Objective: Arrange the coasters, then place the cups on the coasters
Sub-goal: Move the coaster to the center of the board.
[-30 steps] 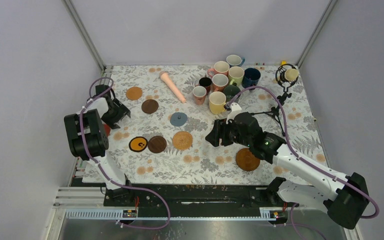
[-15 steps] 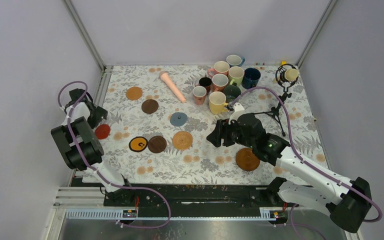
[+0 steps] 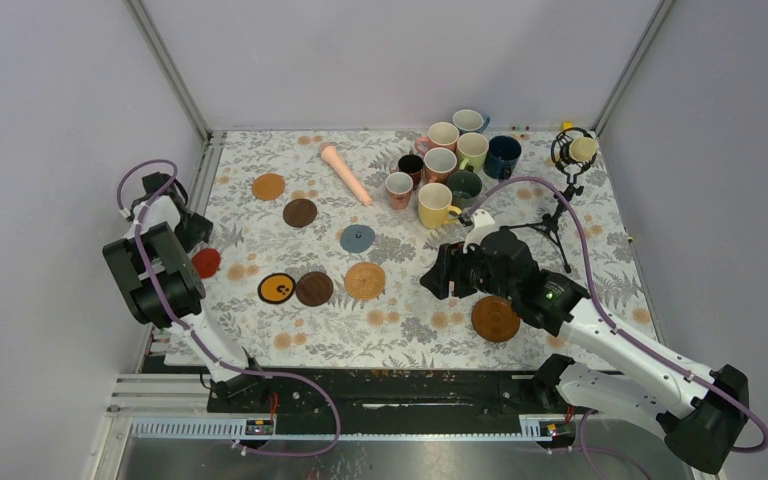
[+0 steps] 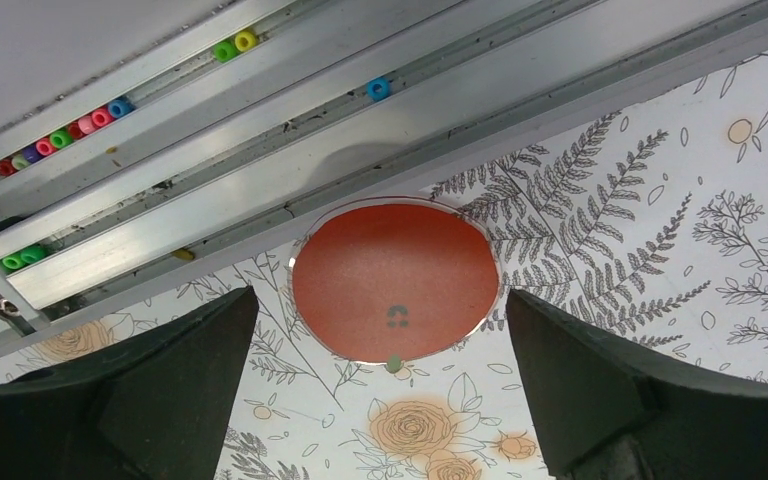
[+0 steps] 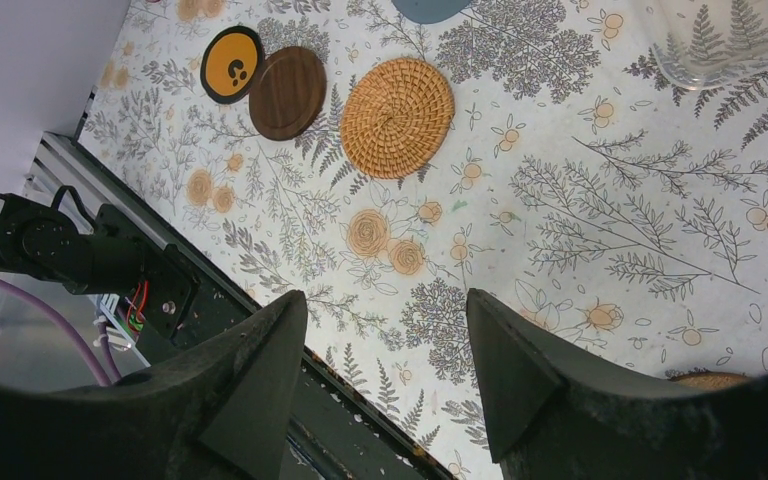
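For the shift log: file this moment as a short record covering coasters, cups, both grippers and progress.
coasters: nine in view, spread flat over the table, none bearing a cup
red coaster: flat at the table's left edge
cups: clustered at the back, just right of the middle, none on a coaster
left gripper: open, empty, above the red coaster
right gripper: open, empty, over bare table near the woven coaster
progress: no cup placed yet

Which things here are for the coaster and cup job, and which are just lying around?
For the job:
coasters, and the red coaster too
cups

Just lying about:
pink stick
microphone
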